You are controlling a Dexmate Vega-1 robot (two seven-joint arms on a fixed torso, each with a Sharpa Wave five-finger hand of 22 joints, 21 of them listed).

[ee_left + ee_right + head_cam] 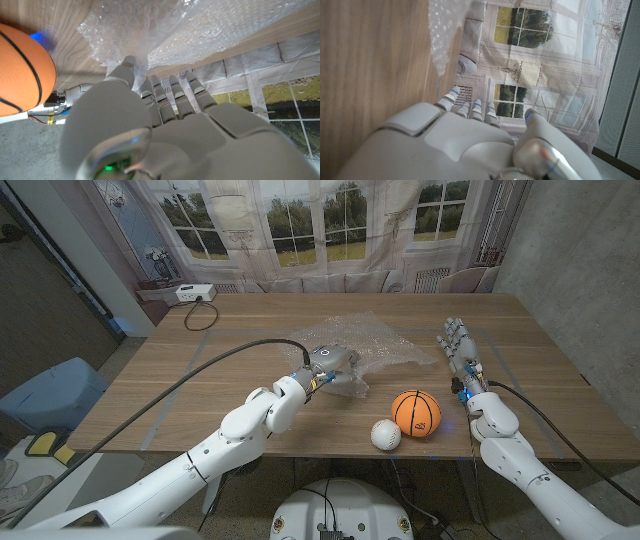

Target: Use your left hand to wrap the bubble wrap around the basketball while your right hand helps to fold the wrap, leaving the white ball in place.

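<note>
We find the left hand [333, 361] at frame centre, fingers gripping the near edge of the bubble wrap [375, 340]. The basketball [416, 412] lies lower right of it, farther from this hand than from the right hand [461, 352], which stands unloaded, fingers extended, at right. The white ball [386, 435] touches the basketball. The grip contact is partly hidden.

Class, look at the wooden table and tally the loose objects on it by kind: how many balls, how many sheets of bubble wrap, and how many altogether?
Balls: 2, the basketball and the white ball
Bubble wrap sheets: 1
Total: 3
</note>
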